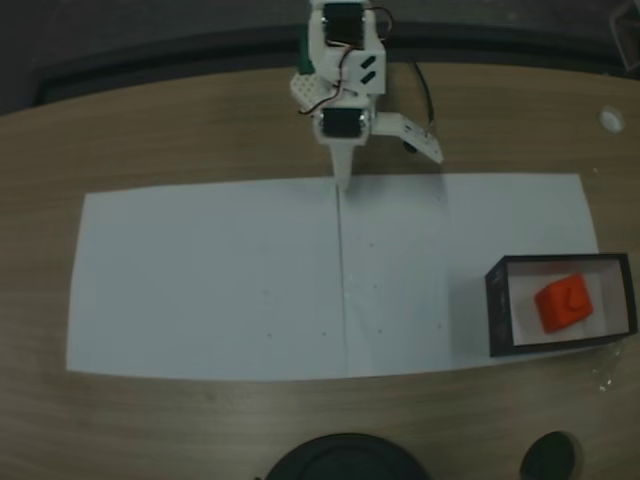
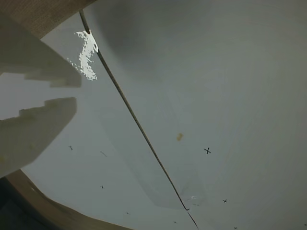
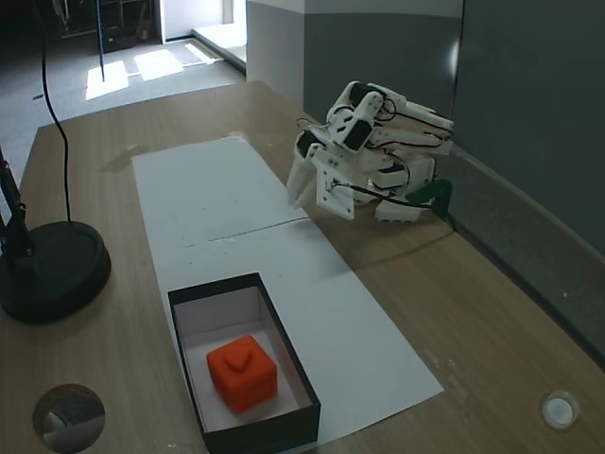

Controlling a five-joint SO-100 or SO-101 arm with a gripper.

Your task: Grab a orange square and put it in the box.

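The orange square [image 1: 565, 303] [image 3: 242, 372] rests on the white floor of the box [image 1: 497, 310] [image 3: 260, 430], bump side up, near its middle. The box stands at the right end of the white paper in a fixed view [image 1: 210, 280]. My gripper [image 1: 343, 180] [image 3: 298, 194] is folded back at the far edge of the table, well away from the box, its tip pointing down at the seam between the paper sheets. In the wrist view my gripper [image 2: 72, 93] has its fingers close together with nothing between them, hovering over bare paper.
A black round base [image 3: 52, 270] [image 1: 345, 460] sits at the near table edge. A dark disc [image 1: 550, 455] [image 3: 68, 416] lies beside it. A small white cap [image 1: 610, 120] [image 3: 560, 410] lies on the wood past the box. Small x marks dot the paper [image 2: 207, 151].
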